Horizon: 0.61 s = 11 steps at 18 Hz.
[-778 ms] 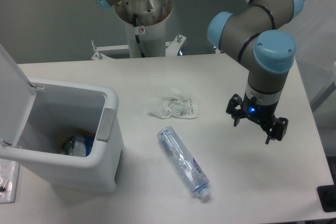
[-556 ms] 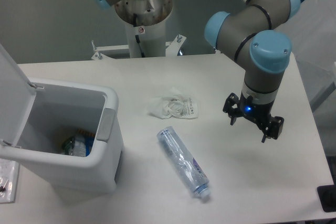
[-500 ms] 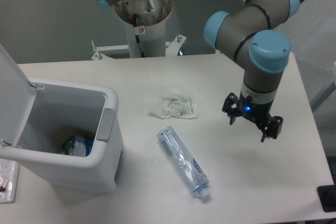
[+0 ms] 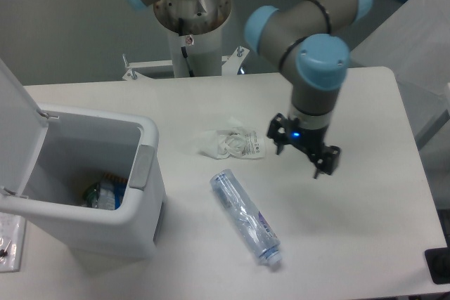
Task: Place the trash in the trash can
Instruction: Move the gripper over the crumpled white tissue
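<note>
my gripper (image 4: pixel 302 152) hangs open and empty just right of the wrapper (image 4: pixel 232 143), placed to reach it | one wrapper mid-table, one bottle (image 4: pixel 246 218) nearer, both outside | one trash can (image 4: pixel 88 180) at left, lid (image 4: pixel 15 128) up so trash can drop in

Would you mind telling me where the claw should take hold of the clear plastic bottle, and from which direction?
Grip the bottle around its mid-body, coming straight down from above. It lies flat on the table, running diagonally with its cap toward the near edge, so the open claw should probably close across the narrow width.
</note>
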Each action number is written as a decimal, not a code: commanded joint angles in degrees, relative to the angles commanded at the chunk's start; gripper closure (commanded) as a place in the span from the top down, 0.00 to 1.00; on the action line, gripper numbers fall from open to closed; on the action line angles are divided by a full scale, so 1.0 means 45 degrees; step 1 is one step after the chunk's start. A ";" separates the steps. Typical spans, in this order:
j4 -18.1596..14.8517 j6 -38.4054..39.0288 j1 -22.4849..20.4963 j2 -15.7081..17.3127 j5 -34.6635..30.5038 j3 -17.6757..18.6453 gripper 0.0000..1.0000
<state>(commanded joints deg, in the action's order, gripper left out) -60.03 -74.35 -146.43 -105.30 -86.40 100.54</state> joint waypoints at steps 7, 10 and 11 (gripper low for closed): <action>0.0000 -0.0117 0.0470 0.0507 0.0000 0.1757 1.00; 0.0000 -0.0215 0.0587 0.0626 -0.0078 0.2344 1.00; -0.0020 -0.0215 0.0607 0.0626 -0.0097 0.2500 1.00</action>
<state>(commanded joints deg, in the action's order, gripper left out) -60.12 -75.32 -143.70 -102.48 -86.84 111.79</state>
